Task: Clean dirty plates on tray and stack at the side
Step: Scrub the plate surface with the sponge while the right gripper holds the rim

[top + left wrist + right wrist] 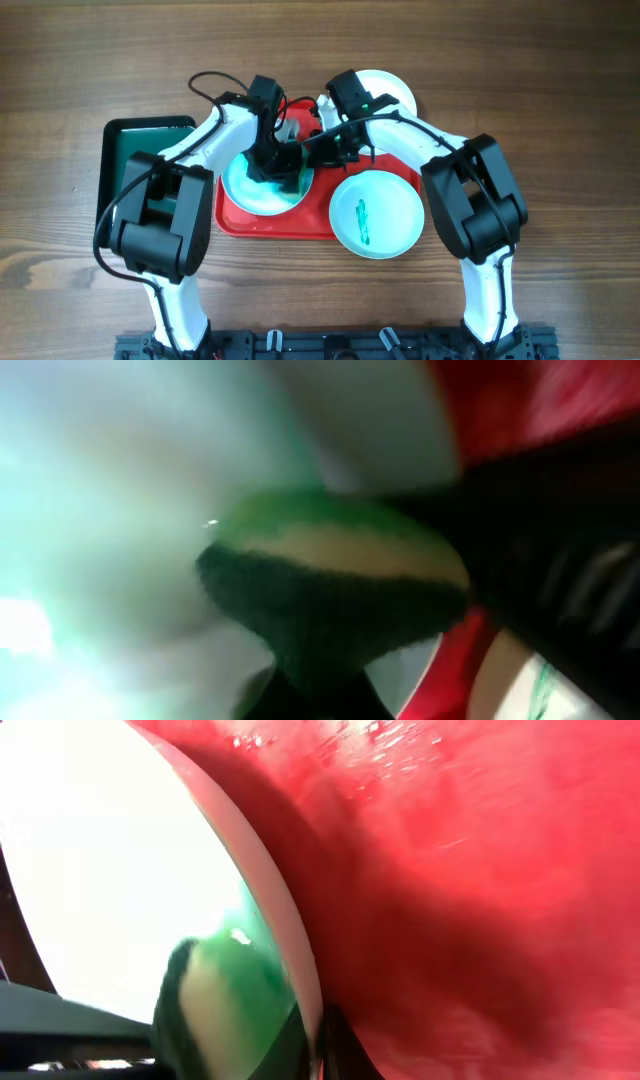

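Three round plates share a brown wood-grain table [560,60], its boards running side to side, with a black rail [330,345] along the 6 o'clock edge. At the centre lies the tray [290,226], glossy red plastic with rounded corners and a raised rim. At its 9 o'clock sits a smaller dark green tray [118,160] with a black rim.

The left plate [245,190], smooth and pale, rests inside the tray's 9 o'clock half. The smeared plate [395,215] sits at 4 o'clock, overhanging the tray's edge, with a green streak [363,220] at its middle. The plain plate [395,90] lies partly on the tray, overhanging its edge at 1 o'clock.

The left gripper [280,168] is down over the left plate, clenched on a sponge [330,575]. That sponge is soft yellow foam tinged green, with a coarse dark scrub face, and it presses on the plate. The right gripper [335,148] reaches in from 3 o'clock. In its wrist view the left plate's thin rim runs down between its dark fingers, pinched. Wet red plastic glistens beside it.
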`<state>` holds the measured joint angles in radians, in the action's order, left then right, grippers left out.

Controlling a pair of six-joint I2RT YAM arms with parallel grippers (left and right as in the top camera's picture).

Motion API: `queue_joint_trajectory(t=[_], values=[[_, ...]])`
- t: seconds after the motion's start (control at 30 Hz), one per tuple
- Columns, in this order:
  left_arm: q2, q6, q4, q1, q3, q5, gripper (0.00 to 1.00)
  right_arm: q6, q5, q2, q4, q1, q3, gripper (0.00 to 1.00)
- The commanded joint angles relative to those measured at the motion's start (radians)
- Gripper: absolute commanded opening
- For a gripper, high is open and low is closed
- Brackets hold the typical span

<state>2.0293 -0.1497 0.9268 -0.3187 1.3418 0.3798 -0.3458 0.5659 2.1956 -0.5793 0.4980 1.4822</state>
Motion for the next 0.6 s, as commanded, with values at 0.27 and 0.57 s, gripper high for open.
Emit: queue_joint_trajectory(t=[0.27, 0.57], values=[[0.030, -0.499, 0.000, 0.035, -0.014, -0.827, 0.04, 0.013, -0.006, 0.036, 0.000, 0.003, -0.003, 0.04], [0.030, -0.347, -0.265, 0.026, -0.014, -0.346, 0.04, 0.025, -0.006, 0.036, -0.001, 0.003, -0.003, 0.04]])
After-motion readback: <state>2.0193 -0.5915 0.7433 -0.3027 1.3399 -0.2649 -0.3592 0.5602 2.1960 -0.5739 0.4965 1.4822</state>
